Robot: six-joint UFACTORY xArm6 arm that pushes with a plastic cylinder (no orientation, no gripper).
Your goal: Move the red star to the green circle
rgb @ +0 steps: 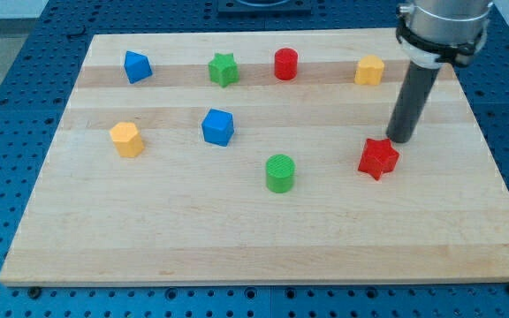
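A red star (378,158) lies toward the view's right on a pale wooden surface (254,238), with the green circle (280,172) to its left and slightly lower, apart from it. My tip (400,140), the end effector, is a plain rod that grasps nothing; it stands just beside the star's upper right, seemingly placed to push it left toward the circle. Whether they touch is unclear. The arm's upper part is cut off at the view's top.
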